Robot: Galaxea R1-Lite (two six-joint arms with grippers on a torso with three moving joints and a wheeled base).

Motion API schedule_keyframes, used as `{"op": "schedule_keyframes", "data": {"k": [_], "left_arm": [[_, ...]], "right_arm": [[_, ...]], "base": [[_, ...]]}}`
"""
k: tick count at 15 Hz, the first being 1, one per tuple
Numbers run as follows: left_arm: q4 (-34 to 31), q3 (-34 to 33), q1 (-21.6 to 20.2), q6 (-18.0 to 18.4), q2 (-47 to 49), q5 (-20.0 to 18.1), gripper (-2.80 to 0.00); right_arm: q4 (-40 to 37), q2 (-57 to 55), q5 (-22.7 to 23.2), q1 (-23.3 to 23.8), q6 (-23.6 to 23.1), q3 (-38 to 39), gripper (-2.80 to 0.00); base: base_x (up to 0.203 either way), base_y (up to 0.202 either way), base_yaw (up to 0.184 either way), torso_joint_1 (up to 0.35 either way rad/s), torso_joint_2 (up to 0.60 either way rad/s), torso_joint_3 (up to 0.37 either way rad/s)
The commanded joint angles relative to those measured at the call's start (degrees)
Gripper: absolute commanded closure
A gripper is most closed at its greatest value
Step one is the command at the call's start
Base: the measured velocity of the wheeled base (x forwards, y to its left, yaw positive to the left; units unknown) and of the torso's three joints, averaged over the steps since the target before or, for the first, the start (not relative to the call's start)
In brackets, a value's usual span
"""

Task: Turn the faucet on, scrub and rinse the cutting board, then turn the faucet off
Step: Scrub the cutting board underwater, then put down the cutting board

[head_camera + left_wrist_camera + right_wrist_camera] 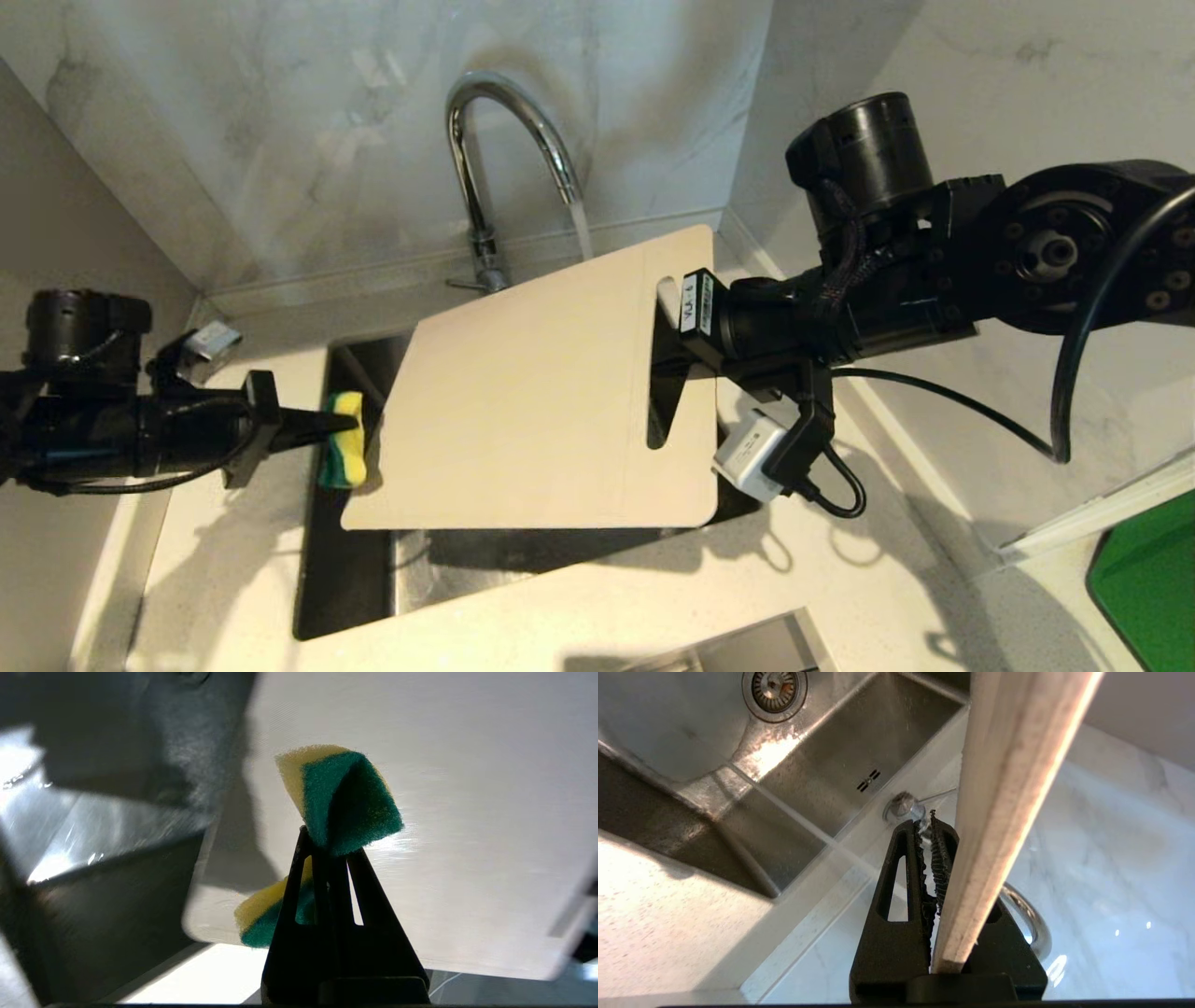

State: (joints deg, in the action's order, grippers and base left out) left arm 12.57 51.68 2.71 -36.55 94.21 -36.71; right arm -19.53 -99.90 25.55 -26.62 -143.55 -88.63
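Two grippers work over the sink (345, 579), whose dark steel basin is set into a pale speckled counter (579, 607). Nearest, at the counter's front right corner, a bright green flat thing (1148, 579) shows at the edge of the head view. Above the basin the left gripper (350, 425) reaches in from the left, its jaws pressed together on a yellow-and-green sponge (343, 453), which bulges out on both sides of the tips; in the left wrist view the sponge (341, 798) sits close against the face of the board (467, 812), though contact cannot be made out. The board (532, 401), cream-white with rounded corners, hangs tilted over the sink, its slot handle toward the right. The right gripper (667, 350) comes in from the right and is clamped on the board at the slot end, one finger on each face; in the right wrist view the board's edge (1008, 812) runs up between the serrated fingers (941, 858), with the drain (774, 688) far below. Behind the board, at the back of the sink, stands the faucet (485, 177), its arched spout reaching over the board's far corner, and a thin stream of water (581, 229) falls from it past the board's far edge into the sink. Farthest back is the marbled wall (280, 140).
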Motion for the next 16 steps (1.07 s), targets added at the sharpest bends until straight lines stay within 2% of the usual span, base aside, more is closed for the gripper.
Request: {"op": "schedule_keyframes", "data": {"k": [1,4,6,11,16], "left_arm": [[-0.61,3.14,-0.07,-1.38,-7.85,-0.25,0.0],[-4.04,6.94,-0.25,-5.36,-10.44,-0.21,0.0],[-4.35,7.2,-0.43,-5.55,-11.07,-0.08,0.0],[-10.06,9.03,-0.52,-5.63,-12.26,0.47,0.0],[-14.6,11.02,-0.52,-5.81,-13.13,0.89,0.0]], "right_arm": [[0.26,2.7,0.13,-0.02,-0.59,2.77,0.0],[0.36,7.03,-0.02,-0.07,1.7,4.56,0.0],[0.37,10.66,-0.14,-0.09,2.67,6.88,0.0],[0.39,22.03,-0.24,-0.08,4.43,15.68,0.0],[3.5,36.54,-1.34,-0.04,12.41,25.98,0.0]], "base": [[0.0,0.0,0.0,0.0,0.0,0.0],[0.0,0.0,0.0,0.0,0.0,0.0],[0.0,0.0,0.0,0.0,0.0,0.0],[0.0,0.0,0.0,0.0,0.0,0.0],[0.0,0.0,0.0,0.0,0.0,0.0]]}}
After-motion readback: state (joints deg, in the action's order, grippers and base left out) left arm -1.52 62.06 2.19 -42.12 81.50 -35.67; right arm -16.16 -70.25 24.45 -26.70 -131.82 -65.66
